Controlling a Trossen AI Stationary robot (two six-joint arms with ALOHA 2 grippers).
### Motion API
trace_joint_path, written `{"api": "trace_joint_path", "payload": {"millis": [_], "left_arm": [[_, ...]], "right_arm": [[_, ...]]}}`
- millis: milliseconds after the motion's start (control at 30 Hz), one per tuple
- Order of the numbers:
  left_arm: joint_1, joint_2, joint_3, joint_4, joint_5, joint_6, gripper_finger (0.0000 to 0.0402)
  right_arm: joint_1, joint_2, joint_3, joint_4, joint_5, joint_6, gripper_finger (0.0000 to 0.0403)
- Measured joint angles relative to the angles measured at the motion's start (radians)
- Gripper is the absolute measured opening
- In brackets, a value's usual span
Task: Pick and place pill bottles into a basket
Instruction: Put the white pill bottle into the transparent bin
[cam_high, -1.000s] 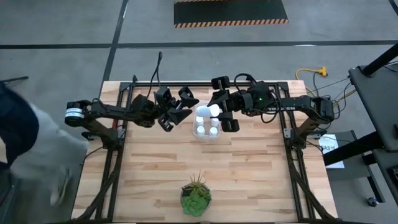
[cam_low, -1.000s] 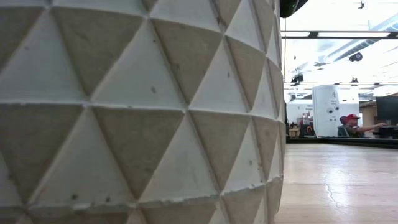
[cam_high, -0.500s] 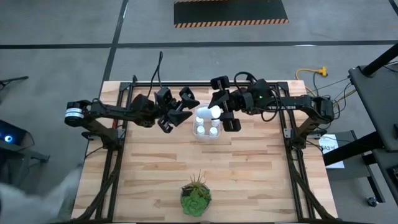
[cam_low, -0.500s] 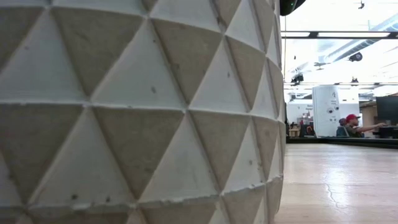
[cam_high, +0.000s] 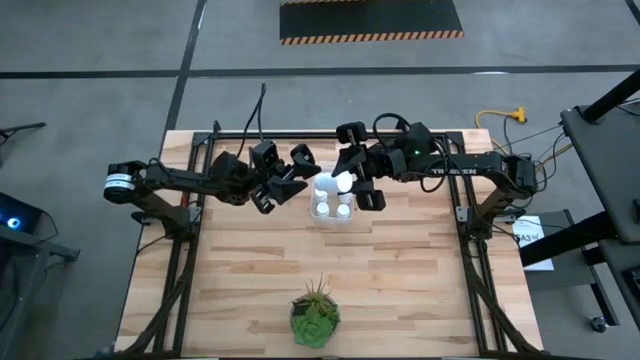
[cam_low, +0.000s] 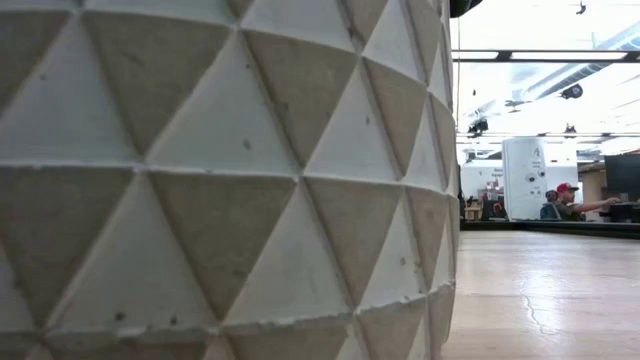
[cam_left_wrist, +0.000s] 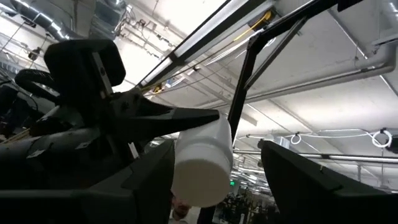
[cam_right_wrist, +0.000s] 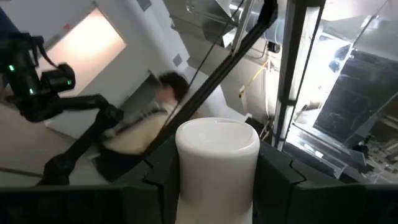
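**Q:** High view, item one: where is the basket?

**A:** Clear plastic basket (cam_high: 331, 205), far-centre of the wooden table (cam_high: 400, 290), between my two grippers. Four white-capped pill bottles (cam_high: 332, 203) stand upright inside it.

**Q:** Item two: right gripper?

**A:** My right gripper (cam_high: 347, 183) hangs over the basket's far right corner, fingers clamped on one pill bottle (cam_high: 343, 181). Right wrist view confirms it: the held bottle (cam_right_wrist: 217, 168) sits between my two dark fingers (cam_right_wrist: 283, 186), pressed from both sides, side facing the camera.

**Q:** Item three: left gripper?

**A:** My left gripper (cam_high: 297, 178) sits just beside the basket's left wall, fingers spread apart, holding nothing. Left wrist view looks past them at that same bottle (cam_left_wrist: 202, 160) pinched in the other arm's finger (cam_left_wrist: 163, 116).

**Q:** Other items?

**A:** Green spiky plant (cam_high: 316, 312) in a pot at the table's near edge, well apart from the basket. Low view: the pot's white triangle-faceted wall (cam_low: 220, 180) fills most of the picture; a person in a red cap (cam_low: 566, 200) is seated in the room behind.
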Motion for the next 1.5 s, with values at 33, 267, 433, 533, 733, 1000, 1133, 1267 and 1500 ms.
{"api": "trace_joint_path", "payload": {"millis": [33,267,433,533,733,1000,1133,1267,1500], "left_arm": [[0.000,0.000,0.000,-0.001,0.002,-0.011,0.0224],[-0.002,0.004,0.000,-0.011,0.031,-0.109,0.0224],[-0.001,0.004,0.000,-0.029,0.040,-0.240,0.0224],[-0.002,0.010,0.000,-0.028,0.053,-0.343,0.0224],[-0.003,0.013,-0.009,-0.051,0.053,-0.478,0.0224],[-0.021,0.014,-0.026,-0.081,0.051,-0.557,0.0224],[-0.028,0.014,-0.023,-0.082,0.043,-0.605,0.0224],[-0.029,0.014,-0.024,-0.119,0.023,-0.605,0.0224],[-0.035,0.013,-0.006,-0.149,0.016,-0.605,0.0224]], "right_arm": [[-0.003,0.000,0.000,-0.007,0.000,-0.010,0.0136],[-0.024,0.000,0.004,-0.040,-0.102,-0.025,0.0136],[-0.049,0.000,0.044,-0.100,-0.224,-0.005,0.0136],[-0.058,0.000,0.075,-0.169,-0.300,-0.005,0.0136],[-0.062,0.000,0.111,-0.238,-0.391,-0.069,0.0136],[-0.062,0.000,0.148,-0.244,-0.518,-0.093,0.0136],[-0.062,0.000,0.165,-0.246,-0.597,-0.114,0.0136],[-0.062,0.000,0.168,-0.246,-0.625,-0.175,0.0136],[-0.065,0.000,0.168,-0.326,-0.629,-0.330,0.0136]]}}
